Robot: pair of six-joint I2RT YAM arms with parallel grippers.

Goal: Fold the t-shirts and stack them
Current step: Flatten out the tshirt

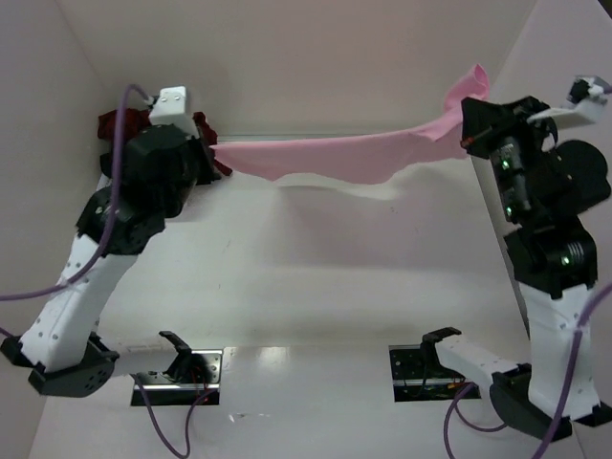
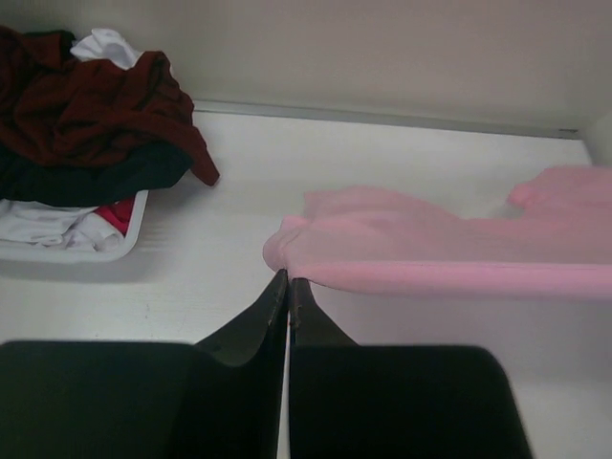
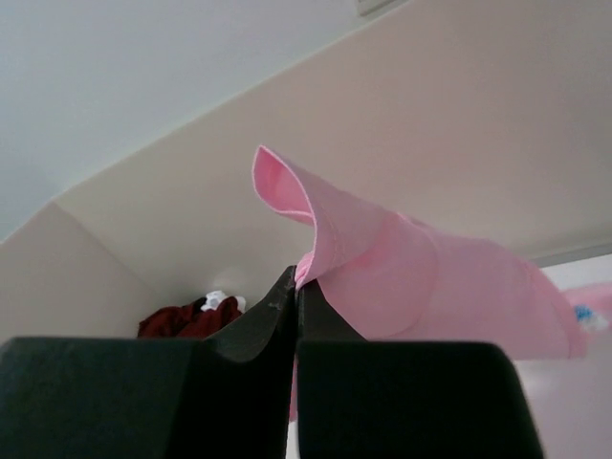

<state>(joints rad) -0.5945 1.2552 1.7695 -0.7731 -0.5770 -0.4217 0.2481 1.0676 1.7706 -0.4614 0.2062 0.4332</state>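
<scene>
The left pincer (image 2: 288,277) and right pincer (image 3: 295,279) are both clenching the plain light pink cloth t-shirt (image 1: 335,153), spreading it in the air.
It is hanging taut between them, a corner at each set of tips, sagging above the white counter (image 1: 316,277). Seemingly the spreading before the first fold is under way; next, both arms are needing to lower it flat together. The heap of dark red, black and white shirts (image 2: 86,115) is waiting in the small white plastic basket (image 2: 67,252), far left.

You can pass over the near table (image 1: 316,287); the stretched pink t-shirt (image 1: 335,155) bars the far side, the basket (image 2: 57,254) far left.
</scene>
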